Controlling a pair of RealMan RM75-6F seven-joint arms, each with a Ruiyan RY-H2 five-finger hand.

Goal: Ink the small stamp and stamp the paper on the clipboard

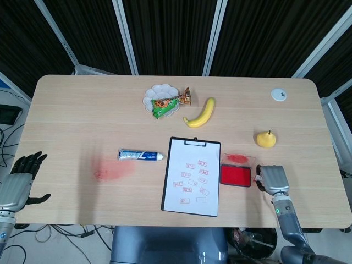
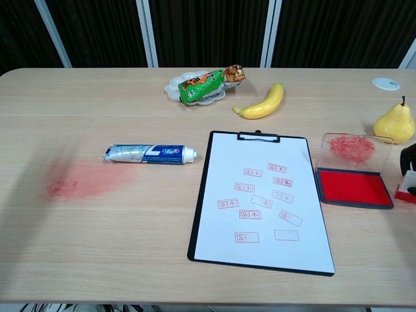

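At the head view's lower left edge the left hand (image 1: pixel 16 184) hangs off the table (image 1: pixel 71 110), dark fingers spread and released. A red smear (image 1: pixel 113 169) stains the pale wood (dark slatted panels behind). The clipboard (image 1: pixel 192 176) lies at centre, red ink pad (image 1: pixel 236 175) beside it. At lower right the right hand (image 1: pixel 272 180) grasps the small stamp (image 2: pixel 407 188).

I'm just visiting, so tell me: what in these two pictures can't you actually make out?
- Small stamp: chest view, cut off by the right edge; head view, mostly hidden under the right robot hand, so its grip is unclear.
- Red marks on the paper: too small to read in the head view.
- Left robot hand: head view only, partly cut off by the left edge.
- Snack packet lettering: too small.
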